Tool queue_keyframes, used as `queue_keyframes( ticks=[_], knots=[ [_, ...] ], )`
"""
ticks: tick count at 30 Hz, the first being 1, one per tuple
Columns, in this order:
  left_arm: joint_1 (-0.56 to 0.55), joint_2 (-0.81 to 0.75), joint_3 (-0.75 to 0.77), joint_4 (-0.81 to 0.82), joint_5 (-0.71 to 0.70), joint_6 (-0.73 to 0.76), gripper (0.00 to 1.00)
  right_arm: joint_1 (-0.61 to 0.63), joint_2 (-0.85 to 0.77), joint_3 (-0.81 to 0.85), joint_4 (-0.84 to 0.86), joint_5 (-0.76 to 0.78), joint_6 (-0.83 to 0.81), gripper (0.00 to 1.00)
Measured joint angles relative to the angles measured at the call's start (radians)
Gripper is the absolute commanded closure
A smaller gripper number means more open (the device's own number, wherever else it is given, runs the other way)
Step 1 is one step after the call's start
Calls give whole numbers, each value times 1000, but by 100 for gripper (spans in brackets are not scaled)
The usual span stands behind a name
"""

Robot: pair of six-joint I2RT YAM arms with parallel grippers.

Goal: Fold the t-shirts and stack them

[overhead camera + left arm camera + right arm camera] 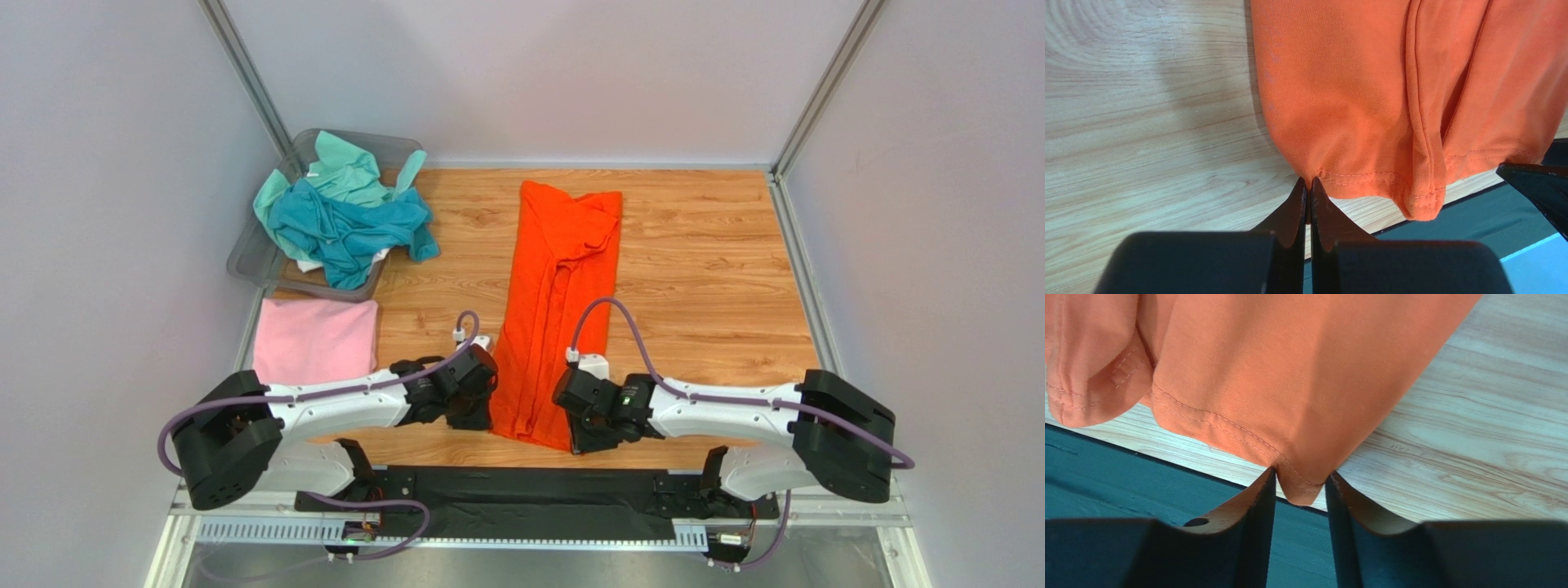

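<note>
Top external view shows the whole layout. The orange t-shirt [558, 288] lies on the tabletop [699, 270] as a long narrow strip, running from the far edge down nearly to the near edge between the two arms. The pink t-shirt [315, 341] lies folded flat at the near left. The teal t-shirt [350, 227] and the mint green t-shirt [344, 165] are heaped in the grey bin [252, 257] at the far left corner.

Both arms are stretched low and nearly level, reaching inward from their bases, one wrist on each side of the strip's near end. This view does not resolve the fingertips.

Left wrist view supplies that detail. The left gripper [1309, 184] has its fingers pressed together at the left corner of the stitched hem, with the corner pinched at the very tips. A lengthwise fold ridge runs up the cloth to the right.

Right wrist view shows the right gripper [1300, 481] with its fingers narrowly spread. The right hem corner sits in the gap between them, and a firm grip cannot be confirmed.

The hem stops just short of the tabletop's near edge, beyond which is a dark strip [491, 496]. Bare wood lies to the right of the orange t-shirt, and a narrower band separates it from the pink t-shirt.
</note>
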Motion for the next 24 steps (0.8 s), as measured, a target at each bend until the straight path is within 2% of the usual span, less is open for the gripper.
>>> queue_keyframes(
  ticks=[4, 8, 15, 24],
  knots=[
    [0, -7, -2, -14, 14, -3, 100, 3, -2, -9, 5, -9, 13, 76],
    [-1, -113, -77, -27, 48, -34, 100, 24, -27, -40, 32, -34, 45, 82],
    [-76, -332, -229, -11, 98, -167, 100, 122, -39, -61, 73, -8, 119, 87],
    [-102, -505, -232, -150, 55, -232, 100, 196, -50, -29, -7, 87, 172, 89]
  ],
)
